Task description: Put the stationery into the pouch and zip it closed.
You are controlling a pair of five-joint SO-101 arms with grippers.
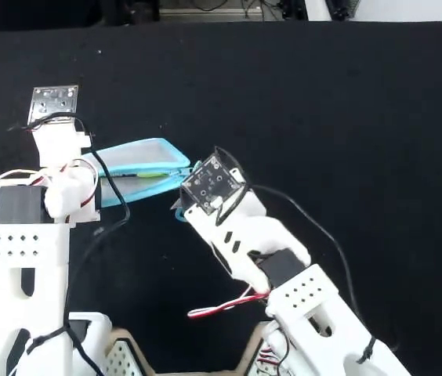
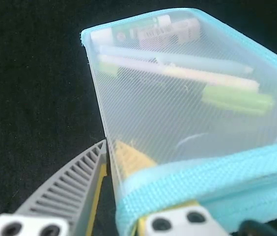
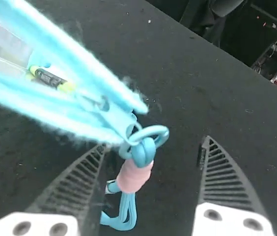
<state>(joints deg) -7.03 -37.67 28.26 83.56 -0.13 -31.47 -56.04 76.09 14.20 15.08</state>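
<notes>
Our left gripper [image 2: 110,158] clamps the pouch [image 2: 168,123] on black cloth [image 1: 323,102]. Our right gripper [image 3: 154,142] gapes around the pull [image 3: 134,177].

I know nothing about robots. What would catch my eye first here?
A see-through pouch with blue edging sits between two white arms at a black table, with pens showing through its side. The left gripper clamps one end of it. The right gripper stands open around the blue zipper cord at the other end.
</notes>
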